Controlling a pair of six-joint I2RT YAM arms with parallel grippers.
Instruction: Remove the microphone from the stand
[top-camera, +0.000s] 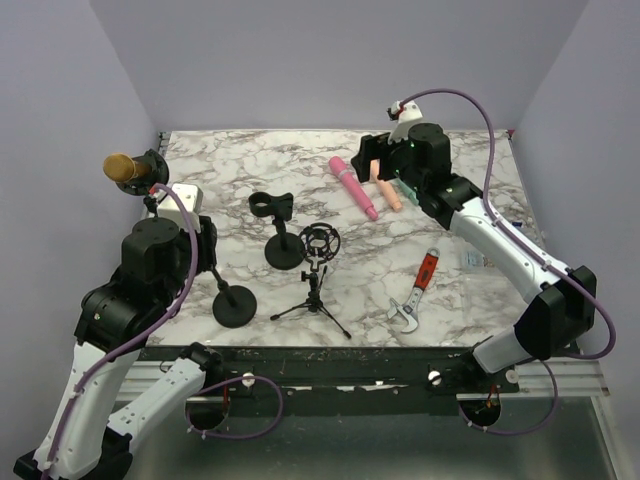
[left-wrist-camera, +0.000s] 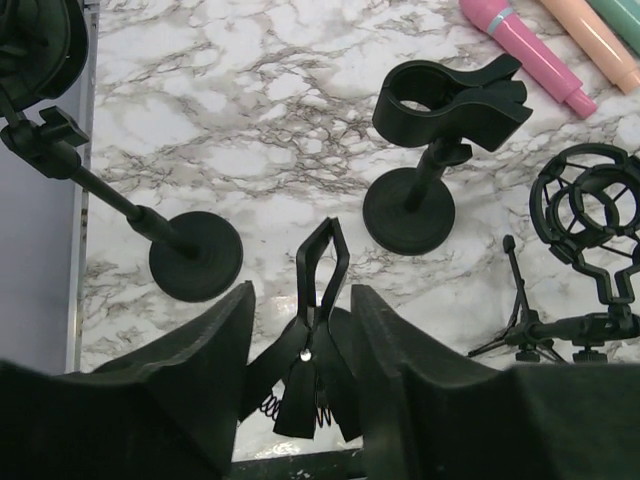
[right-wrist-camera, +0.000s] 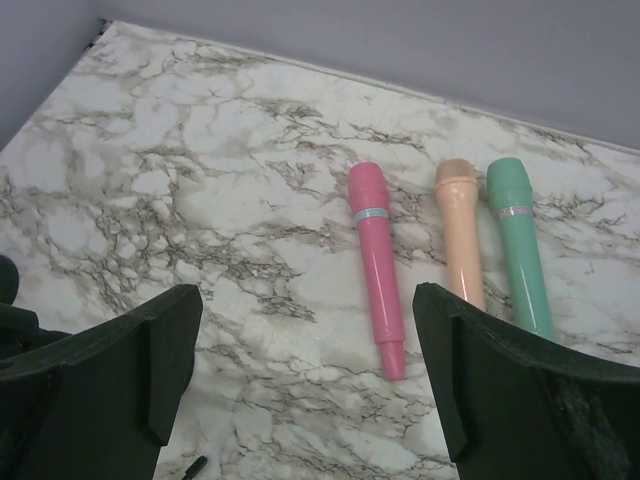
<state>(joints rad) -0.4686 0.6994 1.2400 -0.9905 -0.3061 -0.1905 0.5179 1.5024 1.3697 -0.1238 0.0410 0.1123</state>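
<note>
Marble-patterned table top (top-camera: 250, 160) is seen under both arms. The gold-headed microphone (top-camera: 122, 167) is held in the clip at the top of a round-based stand (top-camera: 235, 305), at the far left edge of the table. The stand's pole is tilted up and to the left from its base, and the microphone is carried roughly level with its head pointing left.

The left gripper (left-wrist-camera: 300, 300) is placed near the front left of the table. Its fingers (left-wrist-camera: 200, 380) are seen on either side of a black spring clip (left-wrist-camera: 318, 270). Whether the clip is actually clamped cannot be told.

A second round-based stand (left-wrist-camera: 405, 205) is set just right of the first. Bare marble is seen through the ring of its clip holder (left-wrist-camera: 450, 95). A tripod with a shock mount (left-wrist-camera: 590, 220) is placed beside it, and marble is seen through those rings as well.

The right gripper (right-wrist-camera: 305, 295) is held above the far right part of the table with its jaws wide apart and nothing gripped. Below it a pink microphone (right-wrist-camera: 375, 265), a peach microphone (right-wrist-camera: 462, 235) and a green microphone (right-wrist-camera: 520, 240) are laid side by side on the marble. A red-handled wrench (top-camera: 418, 290) is laid near the front right.
</note>
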